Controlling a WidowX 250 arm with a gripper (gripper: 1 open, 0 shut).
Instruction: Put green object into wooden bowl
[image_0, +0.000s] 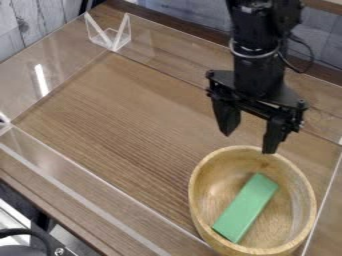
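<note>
Inside the wooden bowl (203, 205) lies the green block (246, 209); beyond its far rim hangs the black gripper (249, 118), its jaws apart. A white wire stand (111, 33) is well apart, near the table's (100, 125) far edge.

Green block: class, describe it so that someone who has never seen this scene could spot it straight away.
On the wooden table, find the big round wooden bowl at the lower right, just in front of the black robot arm. Inside it lies a flat, oblong block, set at a slant. Its plain bright green stands out against the bowl's pale tan.
</note>
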